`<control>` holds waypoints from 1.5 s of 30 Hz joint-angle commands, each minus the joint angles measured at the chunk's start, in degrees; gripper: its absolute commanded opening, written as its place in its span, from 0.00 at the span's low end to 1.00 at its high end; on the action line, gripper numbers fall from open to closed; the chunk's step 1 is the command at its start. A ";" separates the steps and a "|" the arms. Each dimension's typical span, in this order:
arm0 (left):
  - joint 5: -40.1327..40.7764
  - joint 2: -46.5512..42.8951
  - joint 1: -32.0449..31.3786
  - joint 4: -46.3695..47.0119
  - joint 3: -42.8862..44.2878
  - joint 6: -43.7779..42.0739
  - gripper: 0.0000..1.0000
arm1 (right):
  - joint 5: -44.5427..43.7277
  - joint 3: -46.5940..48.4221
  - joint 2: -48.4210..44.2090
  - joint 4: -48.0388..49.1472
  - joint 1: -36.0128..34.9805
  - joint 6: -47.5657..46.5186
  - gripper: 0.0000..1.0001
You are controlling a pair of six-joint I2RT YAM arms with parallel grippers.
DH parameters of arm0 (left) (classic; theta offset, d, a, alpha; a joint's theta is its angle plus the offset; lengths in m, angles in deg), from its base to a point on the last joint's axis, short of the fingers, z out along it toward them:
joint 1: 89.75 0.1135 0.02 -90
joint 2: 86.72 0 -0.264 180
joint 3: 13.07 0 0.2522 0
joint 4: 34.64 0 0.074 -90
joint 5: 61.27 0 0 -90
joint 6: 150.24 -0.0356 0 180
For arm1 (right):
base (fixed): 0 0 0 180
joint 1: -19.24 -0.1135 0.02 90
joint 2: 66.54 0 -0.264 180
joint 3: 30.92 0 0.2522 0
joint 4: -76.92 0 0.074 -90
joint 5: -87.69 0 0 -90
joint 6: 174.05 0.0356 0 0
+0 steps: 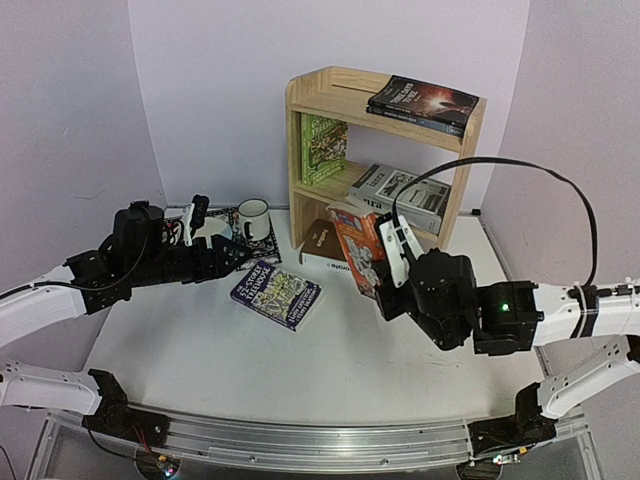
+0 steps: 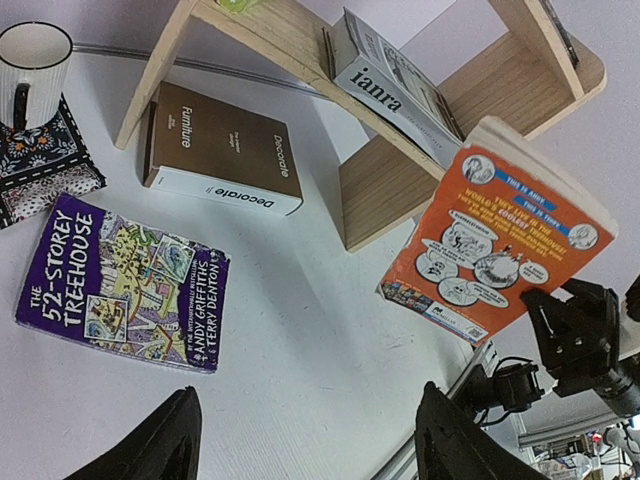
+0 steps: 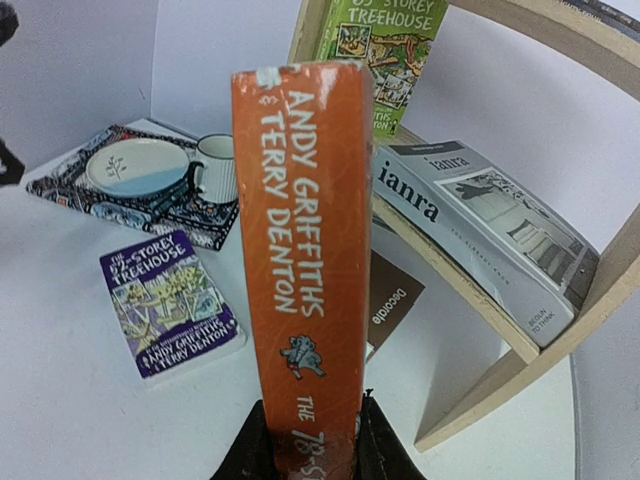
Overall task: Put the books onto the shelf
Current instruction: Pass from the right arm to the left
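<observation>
Right gripper (image 3: 305, 440) pinches orange book (image 3: 305, 250) at its bottom, spine upright (likely for slotting in vertically); shelf (image 3: 480, 395) just ahead. Left gripper (image 2: 305, 440) spread, empty; purple book (image 2: 120, 285) ahead-left.

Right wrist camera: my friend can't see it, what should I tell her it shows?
The right gripper holds an orange book upright, spine facing the camera. Behind it, the wooden shelf carries a green book and a grey one lying flat. A purple book lies on the table near a mug and plate.
</observation>
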 commanded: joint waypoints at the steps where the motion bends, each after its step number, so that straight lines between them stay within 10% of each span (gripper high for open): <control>1: 0.96 -1.14 -0.05 0.16 -0.10 -1.33 0.74 | -0.01 7.25 3.95 11.64 1.73 3.61 0.00; 21: 1.79 -3.01 -0.07 0.15 -0.35 -3.14 0.74 | -5.23 24.20 30.06 46.59 6.08 -4.80 0.00; 45: -0.86 5.37 -4.46 12.46 5.84 0.11 0.74 | 10.02 20.82 26.29 22.01 6.00 6.16 0.00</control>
